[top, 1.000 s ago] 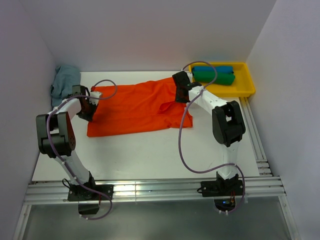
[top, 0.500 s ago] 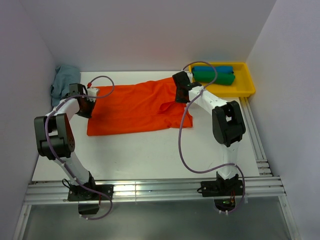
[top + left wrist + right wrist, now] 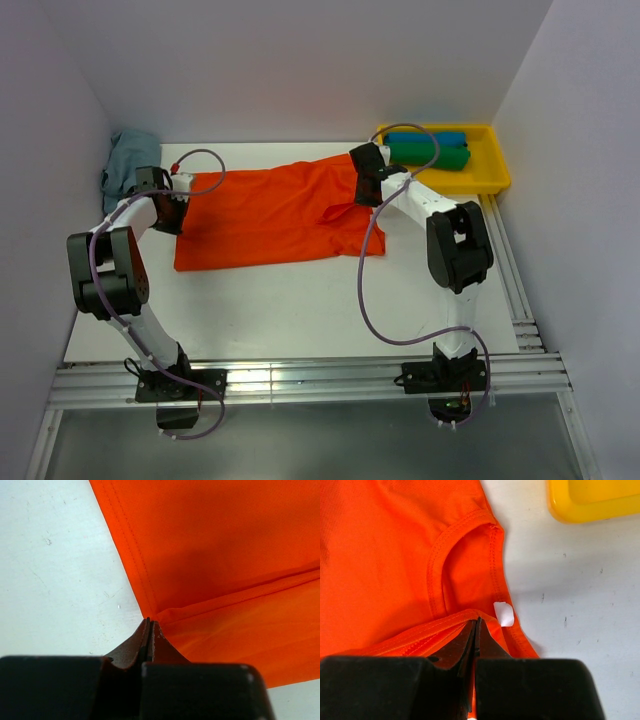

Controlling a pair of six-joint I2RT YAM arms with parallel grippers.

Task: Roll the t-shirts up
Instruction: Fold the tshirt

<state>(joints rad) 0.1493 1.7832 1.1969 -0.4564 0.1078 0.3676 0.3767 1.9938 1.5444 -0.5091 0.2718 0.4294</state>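
On my feed: left gripper (image 3: 150,623) clamped on a folded edge of the orange t-shirt (image 3: 270,215), right gripper (image 3: 476,622) clamped on its collar by the white label (image 3: 504,614). It's spread on the surface (image 3: 300,310); the blue shirt (image 3: 425,138) and green shirt (image 3: 430,156) are rolled in the yellow tray (image 3: 496,165).

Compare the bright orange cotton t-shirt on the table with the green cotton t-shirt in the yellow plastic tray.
The bright orange cotton t-shirt lies spread mostly flat; the green cotton t-shirt is rolled into a cylinder. The orange one rests on the white table, the green one inside the yellow plastic tray. Both are plain, single-colour fabric.
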